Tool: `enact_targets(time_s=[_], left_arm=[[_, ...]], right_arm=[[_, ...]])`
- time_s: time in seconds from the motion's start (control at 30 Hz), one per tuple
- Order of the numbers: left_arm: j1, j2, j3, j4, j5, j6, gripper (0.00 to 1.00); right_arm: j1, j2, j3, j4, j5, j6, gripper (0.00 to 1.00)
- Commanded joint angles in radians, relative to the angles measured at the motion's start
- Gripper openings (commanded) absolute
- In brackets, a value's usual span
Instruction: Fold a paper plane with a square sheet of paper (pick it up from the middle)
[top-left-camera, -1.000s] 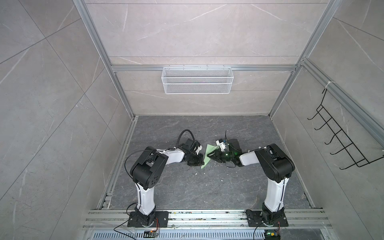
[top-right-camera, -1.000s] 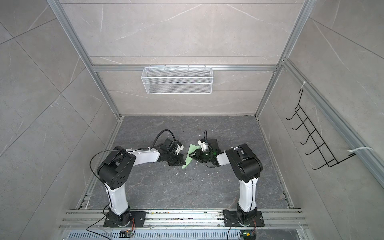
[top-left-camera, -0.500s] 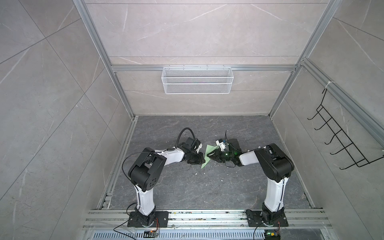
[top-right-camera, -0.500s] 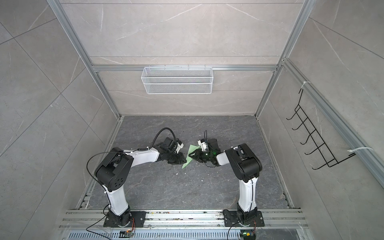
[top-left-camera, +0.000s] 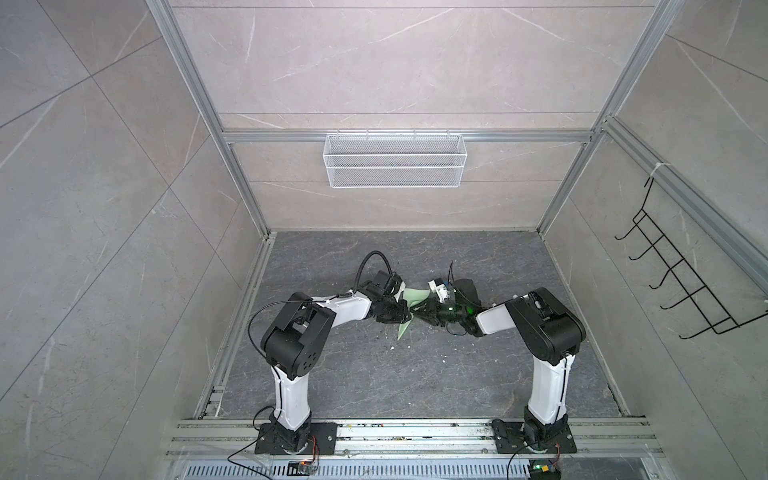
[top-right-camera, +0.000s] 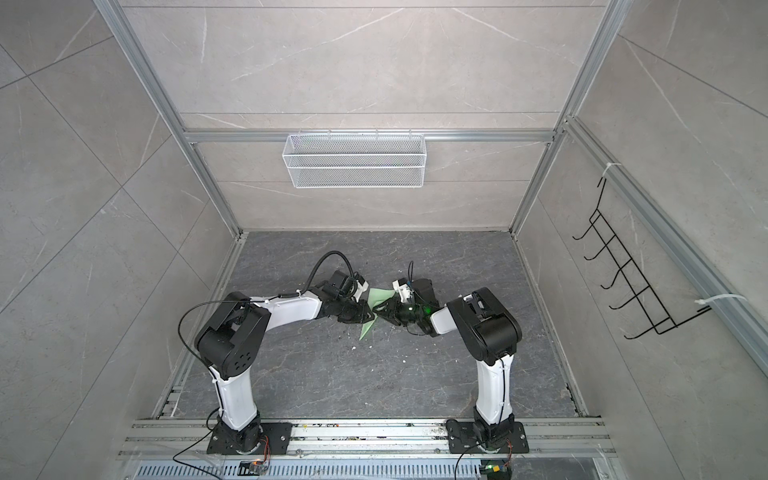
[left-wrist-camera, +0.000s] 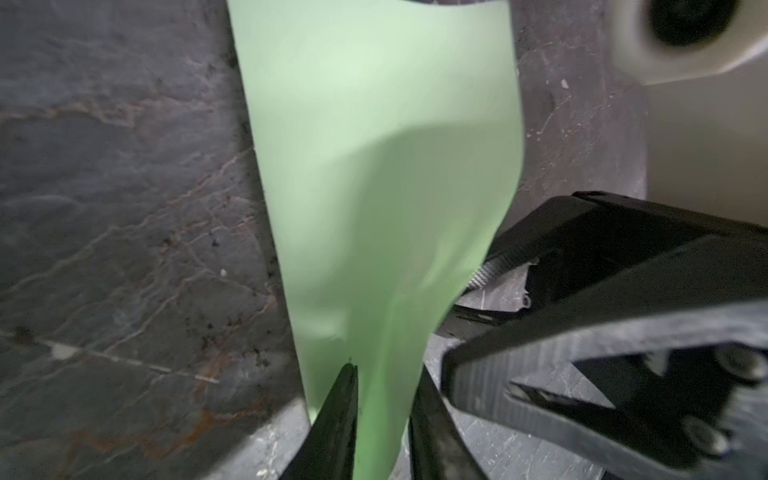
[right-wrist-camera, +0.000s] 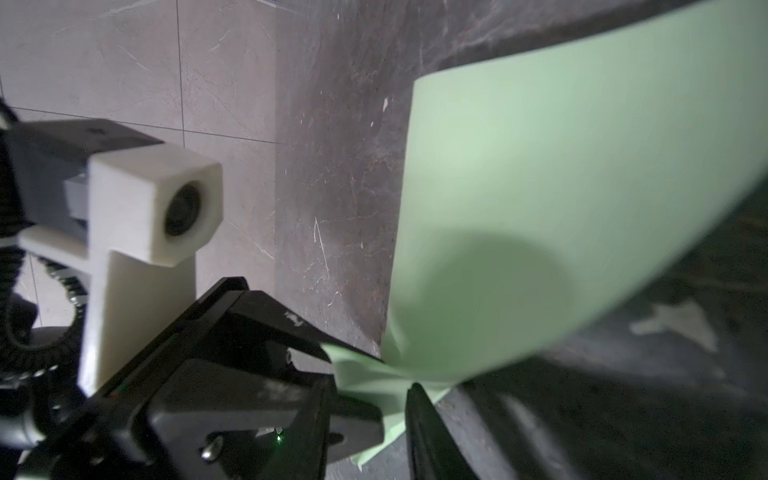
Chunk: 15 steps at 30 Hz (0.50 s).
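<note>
The square sheet of paper is folded into a slim pale green paper plane (top-left-camera: 415, 296) (top-right-camera: 380, 297), which stands tilted mid-floor with its wide tail toward the back wall. Both grippers meet at its middle. My left gripper (top-left-camera: 405, 316) (left-wrist-camera: 384, 374) comes from the left. Its jaws stand a little apart with the plane's (left-wrist-camera: 374, 166) narrow part running between them. My right gripper (top-left-camera: 419, 313) (right-wrist-camera: 370, 386) comes from the right. Its jaws also stand apart, floor showing between them in the right wrist view, and the crumpled paper edge (right-wrist-camera: 374, 370) lies between them.
A white wire basket (top-left-camera: 395, 166) hangs on the back wall and a black hook rack (top-left-camera: 685, 291) on the right wall. Small white scraps (top-left-camera: 392, 347) dot the dark stone floor. An aluminium rail (top-left-camera: 415, 432) carrying both arm bases runs along the front.
My left gripper's jaws have gone from shut to slightly apart around the paper. The left arm's elbow has hardly shifted. The right arm has hardly moved, but the paper has turned and its wide end has shifted left.
</note>
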Motion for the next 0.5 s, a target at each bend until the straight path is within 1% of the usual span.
enact_targets(time_s=[0.0, 0.2, 0.37, 0.47], left_arm=[[-0.001, 0.016, 0.035, -0.065, -0.029, 0.03, 0.21], [-0.003, 0.035, 0.048, -0.109, -0.063, 0.044, 0.15], [-0.003, 0.039, 0.044, -0.116, -0.078, 0.048, 0.14], [-0.004, 0.05, 0.043, -0.119, -0.083, 0.048, 0.13]], right_arm=[[0.002, 0.024, -0.001, 0.024, -0.018, 0.007, 0.34], [-0.014, 0.026, 0.026, -0.011, -0.01, -0.03, 0.34], [-0.021, 0.026, 0.067, -0.062, -0.015, -0.088, 0.34], [-0.021, 0.041, 0.101, -0.096, -0.038, -0.128, 0.34]])
